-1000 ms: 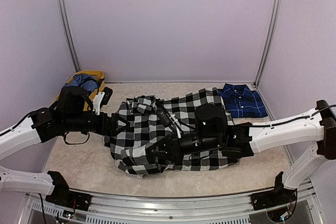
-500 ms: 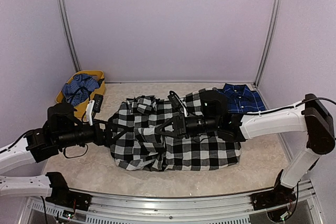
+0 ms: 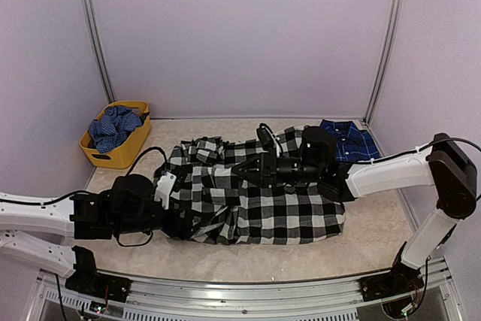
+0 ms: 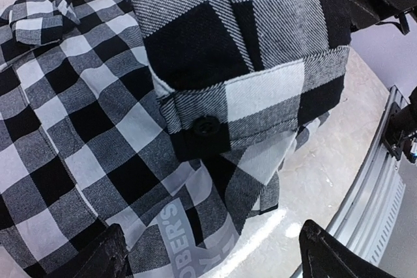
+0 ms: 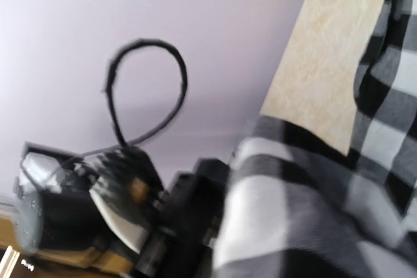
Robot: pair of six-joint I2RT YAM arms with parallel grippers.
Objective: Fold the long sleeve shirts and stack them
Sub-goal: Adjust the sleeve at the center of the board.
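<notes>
Snagging is worrying me: checked shirt (image 3: pixel 255 201) is lying rumpled mid-tabletop, left gripper (image 4: pixel 218 262) is hanging wide open over its near-left edge, right gripper (image 3: pixel 242 170) (can't tell if it's pinching cloth) risks dragging folds apart.

Two shirts on the table (check (image 3: pixel 255 208), navy (image 3: pixel 353 144)), one basket (image 3: pixel 110 159)

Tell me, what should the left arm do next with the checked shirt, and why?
Probably ease the open left fingers forward onto the buttoned cuff: they hold nothing, and that cuff lies just ahead of them on the checked shirt.
</notes>
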